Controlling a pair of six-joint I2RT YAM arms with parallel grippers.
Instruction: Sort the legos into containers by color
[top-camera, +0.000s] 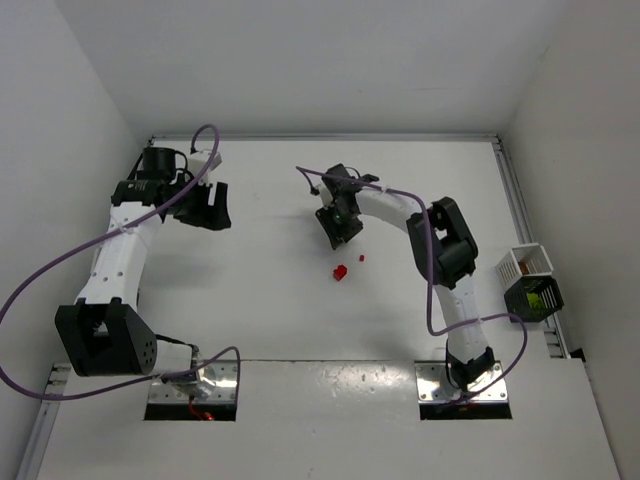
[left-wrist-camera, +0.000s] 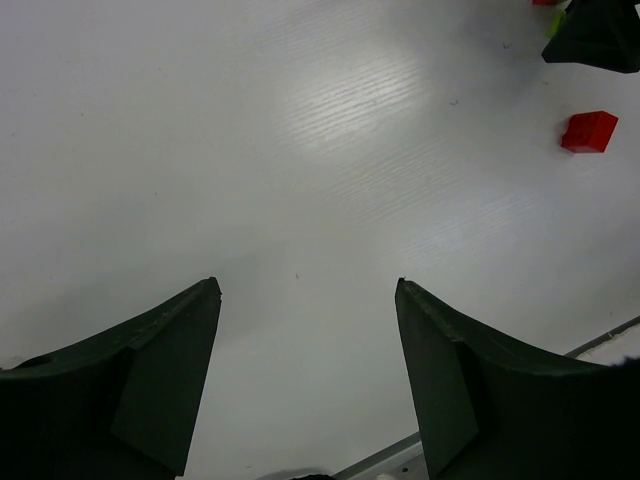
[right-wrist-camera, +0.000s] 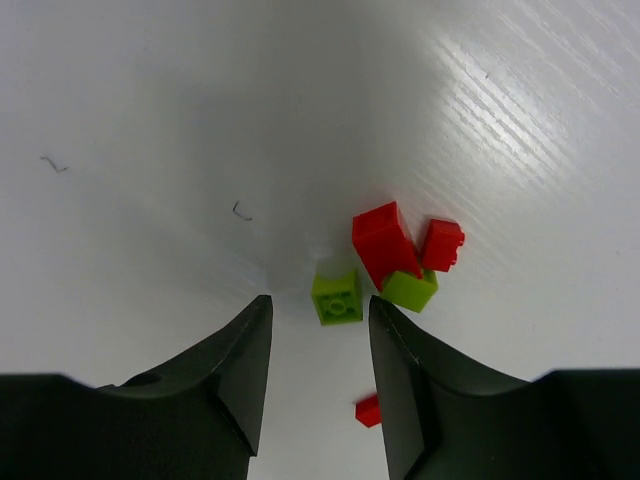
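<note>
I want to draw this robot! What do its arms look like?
Both the left arm and the right arm have smooth white tube-like segments with chunky black joints. A thin purple cable loops along each one. The fingers are dark, flat wedges, and each arm sits on a shiny metal plate.

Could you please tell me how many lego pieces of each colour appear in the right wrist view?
Red legos: 3 (one partly hidden)
Lime legos: 2
Total: 5
</note>
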